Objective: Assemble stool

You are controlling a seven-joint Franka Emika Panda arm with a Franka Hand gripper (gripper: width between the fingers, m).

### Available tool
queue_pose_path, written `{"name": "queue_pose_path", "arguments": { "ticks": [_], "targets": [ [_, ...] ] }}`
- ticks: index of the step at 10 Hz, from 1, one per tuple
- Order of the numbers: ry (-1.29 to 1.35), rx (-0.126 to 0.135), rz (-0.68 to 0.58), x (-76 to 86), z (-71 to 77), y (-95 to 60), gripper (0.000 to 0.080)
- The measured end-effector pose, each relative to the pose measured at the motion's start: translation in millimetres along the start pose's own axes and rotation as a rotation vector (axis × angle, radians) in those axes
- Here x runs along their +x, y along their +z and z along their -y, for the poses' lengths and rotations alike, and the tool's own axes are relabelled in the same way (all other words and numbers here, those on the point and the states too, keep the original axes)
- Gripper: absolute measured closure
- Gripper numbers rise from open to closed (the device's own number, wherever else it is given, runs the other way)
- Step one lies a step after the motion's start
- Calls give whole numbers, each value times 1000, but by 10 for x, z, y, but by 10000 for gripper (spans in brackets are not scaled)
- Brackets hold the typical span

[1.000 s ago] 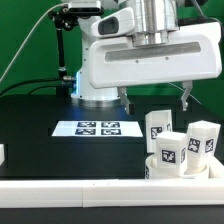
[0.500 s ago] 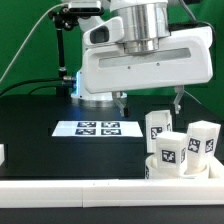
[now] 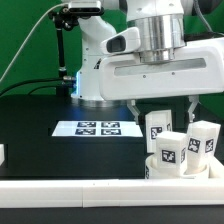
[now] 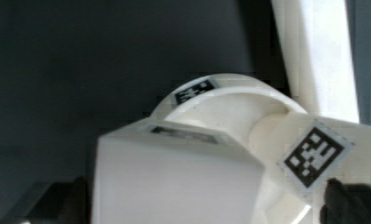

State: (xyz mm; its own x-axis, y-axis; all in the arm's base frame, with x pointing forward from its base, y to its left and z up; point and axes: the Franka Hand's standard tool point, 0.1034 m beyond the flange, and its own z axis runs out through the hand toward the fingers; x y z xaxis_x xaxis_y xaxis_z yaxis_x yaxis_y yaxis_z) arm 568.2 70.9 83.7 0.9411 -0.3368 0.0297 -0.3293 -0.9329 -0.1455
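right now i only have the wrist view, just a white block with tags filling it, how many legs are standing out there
observer: three, all upright and bunched at the exterior view's right: a back leg, a right leg and a front leg.
operator: is the end effector open
observer: yes, the end effector hangs just above them, fingers spread wide, holding nothing.
operator: where's the seat
observer: the round seat lies low by the front leg, partly hidden behind the white border bar.
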Motion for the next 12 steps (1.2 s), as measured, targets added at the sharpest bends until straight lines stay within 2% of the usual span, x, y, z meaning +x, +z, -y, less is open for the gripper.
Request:
{"name": "queue_pose_path", "arguments": {
  "ticks": [1, 2, 3, 4, 5, 9, 10, 12],
  "targets": [
    [-1, -1, 0, 1, -5, 2, 150],
    [0, -1, 0, -1, -3, 3, 241],
    [81, 2, 1, -4, 3, 4, 241],
    [127, 2, 1, -4, 2, 4, 437],
    [203, 3, 2, -6, 7, 5, 463],
    [453, 6, 4, -4, 28, 18, 463],
    [547, 13, -2, 67, 70, 23, 463],
    [758, 14, 0, 105, 51, 30, 462]
  ]
}}
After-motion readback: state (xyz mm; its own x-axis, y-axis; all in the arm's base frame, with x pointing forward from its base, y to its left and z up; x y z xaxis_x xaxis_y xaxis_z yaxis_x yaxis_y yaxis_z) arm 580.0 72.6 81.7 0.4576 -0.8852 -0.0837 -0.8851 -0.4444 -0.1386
